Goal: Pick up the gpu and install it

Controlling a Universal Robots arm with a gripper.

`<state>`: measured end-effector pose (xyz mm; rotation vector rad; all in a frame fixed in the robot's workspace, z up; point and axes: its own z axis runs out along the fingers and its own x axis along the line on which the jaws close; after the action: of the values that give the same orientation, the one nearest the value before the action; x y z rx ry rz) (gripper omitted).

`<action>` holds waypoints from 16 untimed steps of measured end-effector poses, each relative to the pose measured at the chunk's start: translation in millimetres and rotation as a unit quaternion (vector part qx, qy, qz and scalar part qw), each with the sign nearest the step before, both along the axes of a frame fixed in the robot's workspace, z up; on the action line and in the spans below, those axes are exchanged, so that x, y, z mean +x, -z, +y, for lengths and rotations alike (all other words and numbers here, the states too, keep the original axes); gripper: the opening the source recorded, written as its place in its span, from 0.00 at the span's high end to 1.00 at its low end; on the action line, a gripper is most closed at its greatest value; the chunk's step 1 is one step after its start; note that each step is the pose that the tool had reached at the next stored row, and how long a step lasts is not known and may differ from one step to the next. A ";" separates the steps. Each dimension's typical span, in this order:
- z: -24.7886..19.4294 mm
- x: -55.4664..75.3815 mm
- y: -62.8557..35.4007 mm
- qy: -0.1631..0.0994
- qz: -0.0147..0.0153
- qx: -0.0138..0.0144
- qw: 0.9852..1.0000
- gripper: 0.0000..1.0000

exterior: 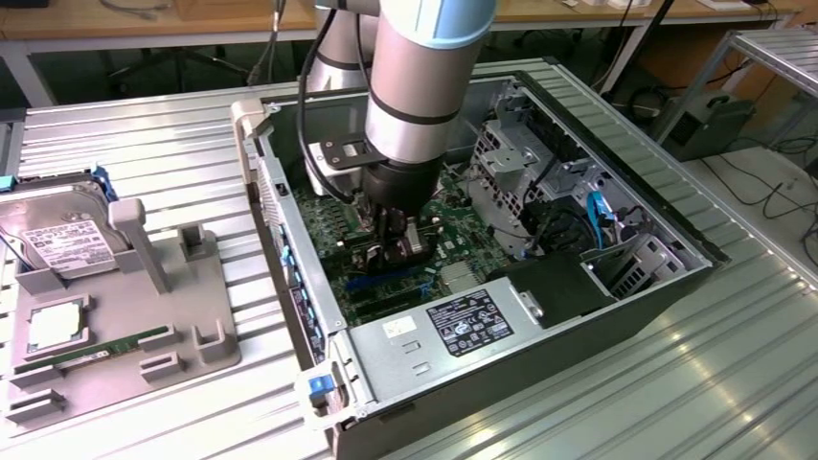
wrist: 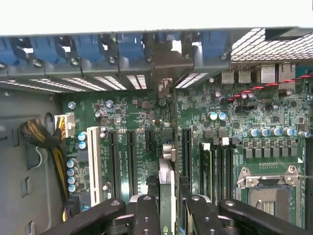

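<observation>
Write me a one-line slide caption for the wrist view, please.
The hand straddles the gpu, standing edge-on among the expansion slots of the motherboard.

Arm is reaching down into open case; gripper is holding gpu over motherboard. Drive is sitting at the exterior view's left.

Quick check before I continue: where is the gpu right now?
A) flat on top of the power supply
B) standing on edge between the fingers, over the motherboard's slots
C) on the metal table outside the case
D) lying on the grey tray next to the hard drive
B: the wrist view shows the gpu edge-on between the fingers, directly over the slots of the motherboard.
</observation>
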<state>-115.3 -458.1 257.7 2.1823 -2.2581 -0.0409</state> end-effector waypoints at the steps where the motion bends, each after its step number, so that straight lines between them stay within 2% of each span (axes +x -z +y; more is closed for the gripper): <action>1: -0.1 -0.1 0.7 0.000 0.000 0.000 1.000 0.74; 16: -1.6 -0.5 2.3 0.000 0.001 0.001 1.000 0.74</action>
<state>-115.8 -459.7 255.4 2.1818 -2.2577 -0.0445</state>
